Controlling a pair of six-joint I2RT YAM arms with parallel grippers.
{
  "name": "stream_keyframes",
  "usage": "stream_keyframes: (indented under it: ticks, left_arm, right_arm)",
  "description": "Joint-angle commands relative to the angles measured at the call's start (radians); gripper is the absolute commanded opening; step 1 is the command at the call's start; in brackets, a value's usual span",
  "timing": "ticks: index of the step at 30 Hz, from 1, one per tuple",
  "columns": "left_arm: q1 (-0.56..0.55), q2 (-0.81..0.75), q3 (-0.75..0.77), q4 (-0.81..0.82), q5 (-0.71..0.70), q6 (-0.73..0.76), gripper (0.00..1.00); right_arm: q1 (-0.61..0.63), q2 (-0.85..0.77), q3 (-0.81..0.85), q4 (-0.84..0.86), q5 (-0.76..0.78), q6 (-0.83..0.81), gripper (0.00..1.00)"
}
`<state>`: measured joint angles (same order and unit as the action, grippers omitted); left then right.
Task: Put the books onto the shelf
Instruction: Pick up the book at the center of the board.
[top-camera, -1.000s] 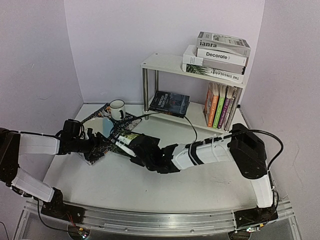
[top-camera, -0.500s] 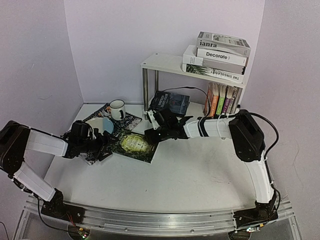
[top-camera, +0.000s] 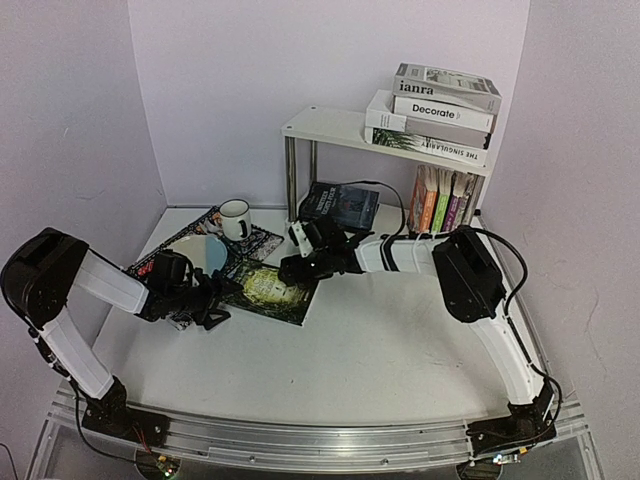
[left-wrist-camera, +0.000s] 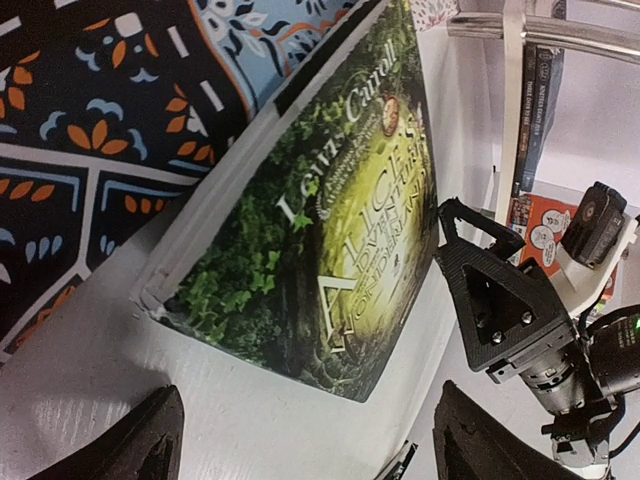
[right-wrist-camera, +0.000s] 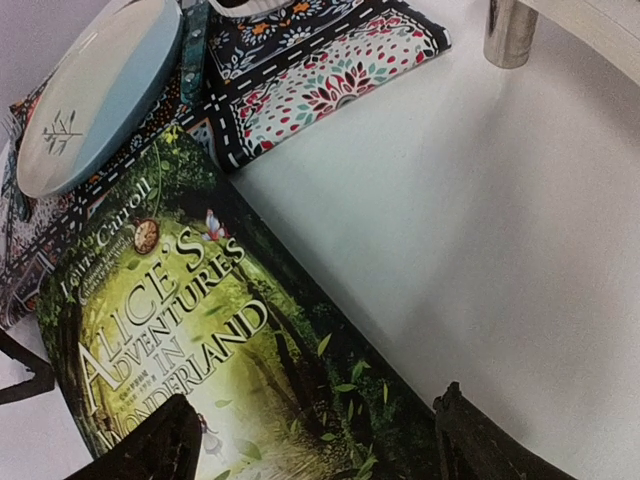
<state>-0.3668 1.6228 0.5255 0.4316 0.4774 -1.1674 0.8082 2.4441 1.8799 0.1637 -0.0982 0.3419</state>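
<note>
Alice book (top-camera: 262, 291) lies flat, partly on the mat (right-wrist-camera: 340, 85) — left claw (left-wrist-camera: 310, 450) and right claw (right-wrist-camera: 320, 445) either side, both apart, gripping nothing

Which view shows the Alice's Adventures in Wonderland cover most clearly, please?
The right wrist view: the Alice's Adventures in Wonderland book fills it, title readable. The left wrist view shows the cover turned sideways, partly legible; the top external view shows it small.

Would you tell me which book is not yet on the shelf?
The green Alice's Adventures in Wonderland book, flat on the table; others sit on the white shelf.
</note>
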Motion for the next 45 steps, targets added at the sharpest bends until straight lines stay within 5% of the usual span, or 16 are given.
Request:
stream_keyframes:
  ticks: [1, 21, 27, 38, 45]
  left_arm:
    - [-0.003, 0.026, 0.007, 0.066, 0.015, -0.012, 0.87]
    - [-0.004, 0.13, -0.044, 0.341, 0.018, -0.087, 0.83]
    - [-0.008, 0.15, -0.066, 0.528, 0.062, -0.122, 0.77]
    - [-0.026, 0.13, -0.056, 0.582, 0.073, -0.109, 0.66]
    - [-0.033, 0.14, -0.052, 0.592, 0.076, -0.104, 0.5]
  right_arm:
    - [-0.003, 0.051, 0.087, -0.082, -0.026, -0.069, 0.82]
    - [-0.008, 0.069, 0.082, -0.124, -0.257, -0.046, 0.79]
    - [-0.007, 0.052, 0.058, -0.122, -0.305, -0.032, 0.78]
    - [-0.004, -0.004, -0.028, -0.058, -0.387, 0.065, 0.74]
    - [-0.003, -0.03, -0.074, -0.018, -0.388, 0.087, 0.72]
